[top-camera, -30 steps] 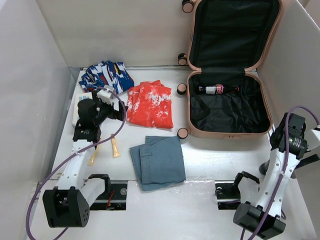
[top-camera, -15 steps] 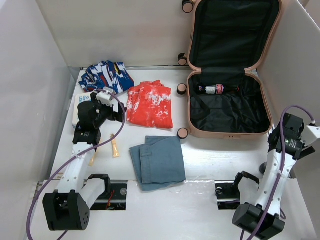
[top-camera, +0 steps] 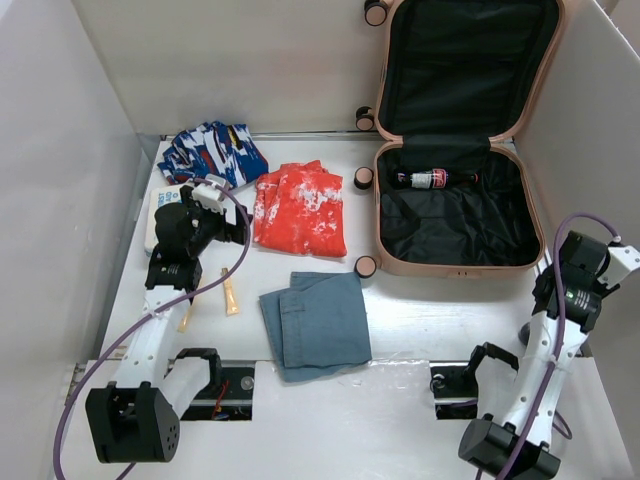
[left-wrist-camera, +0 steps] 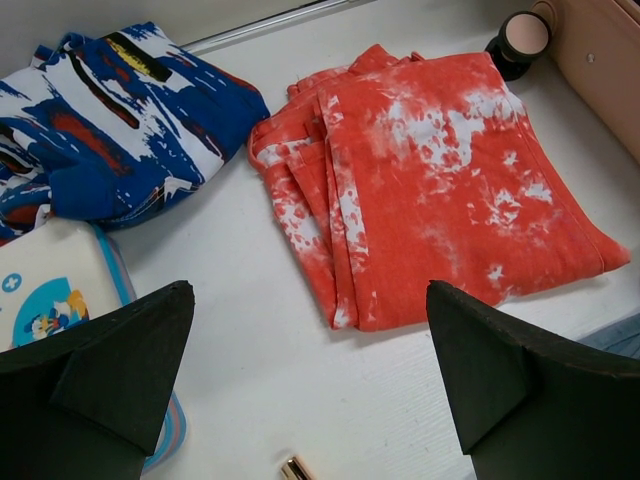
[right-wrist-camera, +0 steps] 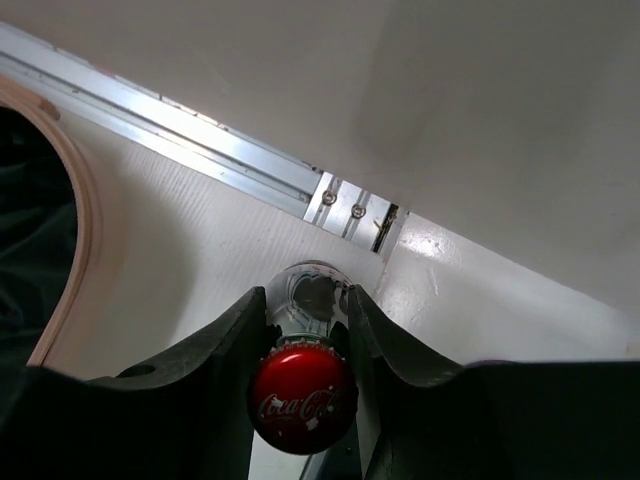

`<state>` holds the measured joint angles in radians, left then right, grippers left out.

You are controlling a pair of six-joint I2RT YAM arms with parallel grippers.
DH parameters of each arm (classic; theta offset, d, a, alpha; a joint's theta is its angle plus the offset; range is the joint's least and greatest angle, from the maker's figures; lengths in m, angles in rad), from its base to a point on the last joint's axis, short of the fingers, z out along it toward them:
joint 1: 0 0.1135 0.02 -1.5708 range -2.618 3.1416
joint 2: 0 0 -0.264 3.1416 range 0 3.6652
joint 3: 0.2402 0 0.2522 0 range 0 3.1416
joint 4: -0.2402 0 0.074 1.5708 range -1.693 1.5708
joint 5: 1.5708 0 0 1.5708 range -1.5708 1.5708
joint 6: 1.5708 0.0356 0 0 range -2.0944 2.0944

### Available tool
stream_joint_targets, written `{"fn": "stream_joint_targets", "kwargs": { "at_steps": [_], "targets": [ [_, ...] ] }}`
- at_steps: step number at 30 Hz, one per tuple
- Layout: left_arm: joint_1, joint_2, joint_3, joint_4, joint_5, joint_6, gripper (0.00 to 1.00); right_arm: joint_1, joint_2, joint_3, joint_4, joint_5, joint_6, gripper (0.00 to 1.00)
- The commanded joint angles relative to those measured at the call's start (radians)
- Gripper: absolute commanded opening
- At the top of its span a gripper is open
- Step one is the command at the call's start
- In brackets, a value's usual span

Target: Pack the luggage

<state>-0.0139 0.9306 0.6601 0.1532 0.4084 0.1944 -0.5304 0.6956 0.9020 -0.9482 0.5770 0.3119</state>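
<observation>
R gripper [right-wrist-camera: 306,302] just closed from wide onto cola bottle [right-wrist-camera: 303,402] neck, jaws held apart by it; luggage [right-wrist-camera: 86,235] to its left, pack next.

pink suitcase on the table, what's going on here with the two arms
The peach-pink hard-shell suitcase lies open with one dark bottle already inside. Beside it, the right pincer grips a bottle with a red Coca-Cola cap by the neck. The left pincer hangs open above the table near a folded orange-and-white tie-dye garment. That, a blue patterned garment and folded grey-blue denim are not yet packed.
</observation>
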Motion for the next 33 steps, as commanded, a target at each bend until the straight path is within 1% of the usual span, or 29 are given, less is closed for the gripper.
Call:
{"fn": "stream_joint_targets", "kwargs": {
  "at_steps": [1,3,7,10,12,17,21,26,29,31,33],
  "targets": [
    [-0.003,-0.026,-0.013,0.005,-0.006,0.01,1.0,-0.003,-0.03,0.077,0.118,-0.031,-0.097,0.0],
    [0.006,-0.026,-0.013,0.005,-0.006,0.01,1.0,-0.003,-0.03,0.107,0.118,-0.071,-0.125,0.0],
    [0.015,-0.026,-0.013,0.005,-0.006,0.01,1.0,-0.003,-0.03,0.162,0.109,-0.039,-0.146,0.0],
    [0.015,-0.016,-0.022,0.014,0.003,0.01,1.0,-0.003,-0.03,0.172,0.109,-0.039,-0.166,0.0],
    [0.015,-0.016,-0.022,0.023,0.013,0.01,1.0,-0.003,-0.041,0.198,0.109,-0.066,-0.189,0.0],
    [0.015,-0.007,-0.022,0.032,0.023,0.01,1.0,-0.003,-0.031,0.322,0.085,-0.104,-0.24,0.0],
    [0.015,-0.007,-0.022,0.055,0.032,0.01,1.0,-0.003,0.016,0.477,0.085,-0.147,-0.27,0.0],
    [0.015,-0.007,-0.042,0.055,0.032,-0.012,1.0,-0.003,0.108,0.612,0.094,-0.157,-0.304,0.0],
    [0.015,0.002,-0.051,0.055,0.023,-0.012,1.0,-0.003,0.178,0.695,0.132,-0.229,-0.304,0.0],
    [0.015,0.002,-0.06,0.055,0.012,-0.012,1.0,-0.003,0.217,0.73,0.15,-0.31,-0.272,0.0],
    [0.015,0.02,-0.06,0.055,0.012,-0.012,1.0,0.006,0.273,0.752,0.199,-0.359,-0.217,0.0]
  ]
}}
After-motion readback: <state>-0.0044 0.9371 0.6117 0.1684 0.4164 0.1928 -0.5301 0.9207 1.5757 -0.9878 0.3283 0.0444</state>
